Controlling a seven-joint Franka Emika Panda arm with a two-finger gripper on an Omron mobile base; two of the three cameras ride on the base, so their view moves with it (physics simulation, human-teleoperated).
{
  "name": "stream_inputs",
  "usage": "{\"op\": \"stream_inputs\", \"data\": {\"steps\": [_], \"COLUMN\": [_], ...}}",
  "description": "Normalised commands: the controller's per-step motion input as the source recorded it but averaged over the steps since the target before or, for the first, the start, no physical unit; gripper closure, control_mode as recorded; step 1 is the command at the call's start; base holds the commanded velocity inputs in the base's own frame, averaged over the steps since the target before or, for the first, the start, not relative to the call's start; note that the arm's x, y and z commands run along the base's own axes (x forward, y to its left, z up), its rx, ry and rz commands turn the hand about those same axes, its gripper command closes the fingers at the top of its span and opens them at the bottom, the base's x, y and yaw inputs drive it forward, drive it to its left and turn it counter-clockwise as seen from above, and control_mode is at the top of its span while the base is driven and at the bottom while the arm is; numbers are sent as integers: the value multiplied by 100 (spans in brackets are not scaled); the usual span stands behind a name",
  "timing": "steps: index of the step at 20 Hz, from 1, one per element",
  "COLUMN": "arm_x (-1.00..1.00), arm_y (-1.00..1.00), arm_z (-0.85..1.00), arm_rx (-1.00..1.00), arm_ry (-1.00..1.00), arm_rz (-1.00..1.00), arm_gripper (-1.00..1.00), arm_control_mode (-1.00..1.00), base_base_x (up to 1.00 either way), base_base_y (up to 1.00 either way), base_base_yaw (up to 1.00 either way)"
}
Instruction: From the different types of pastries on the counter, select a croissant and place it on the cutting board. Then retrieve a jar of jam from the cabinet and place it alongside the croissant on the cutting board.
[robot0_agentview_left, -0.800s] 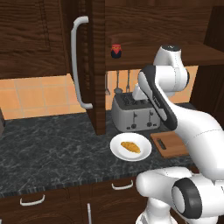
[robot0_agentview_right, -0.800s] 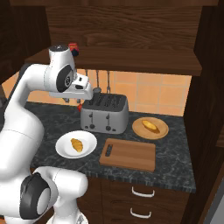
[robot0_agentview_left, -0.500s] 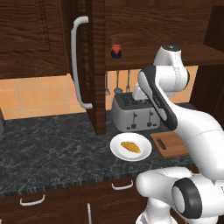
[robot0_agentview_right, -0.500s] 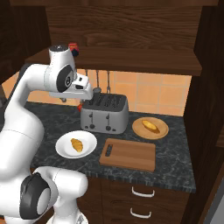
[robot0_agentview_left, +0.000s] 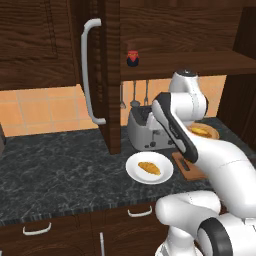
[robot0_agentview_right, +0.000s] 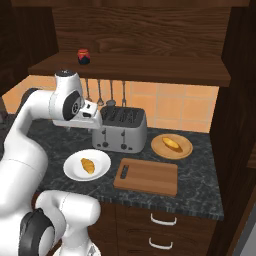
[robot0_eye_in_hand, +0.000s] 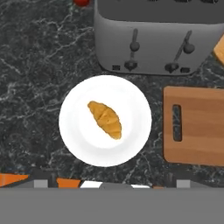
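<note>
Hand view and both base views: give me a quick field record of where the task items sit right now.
croissant: lying on the round white plate, on the counter in front of the toaster
cutting board: bare, beside the white plate, slot handle toward it
bun: on the round wooden plate, behind the board
jar of jam: upright on the open cabinet shelf
cabinet door: swung open
gripper: high above the croissant; tips barely visible, state unclear

My own arm hides most of the cutting board in the left base view; the hand view crops its right end.
</note>
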Motion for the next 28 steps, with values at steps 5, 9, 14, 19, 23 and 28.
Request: {"op": "stream_inputs", "data": {"steps": [5, 9, 14, 19, 23, 28], "arm_x": [-3, -3, 1, 8, 50, 23], "arm_y": [3, 7, 21, 4, 0, 0], "arm_z": [-100, -100, -91, -14, -23, -4], "arm_rx": [0, 0, -2, 3, 1, 0], "arm_ry": [21, 21, 8, 0, 0, 0], "arm_rz": [0, 0, 0, 0, 0, 0], "arm_gripper": [-100, -100, -100, -100, -100, -100], "arm_control_mode": [-100, -100, -100, -100, -100, -100], "base_base_x": [0, 0, 0, 0, 0, 0], "base_base_y": [0, 0, 0, 0, 0, 0], "base_base_yaw": [0, 0, 0, 0, 0, 0]}}
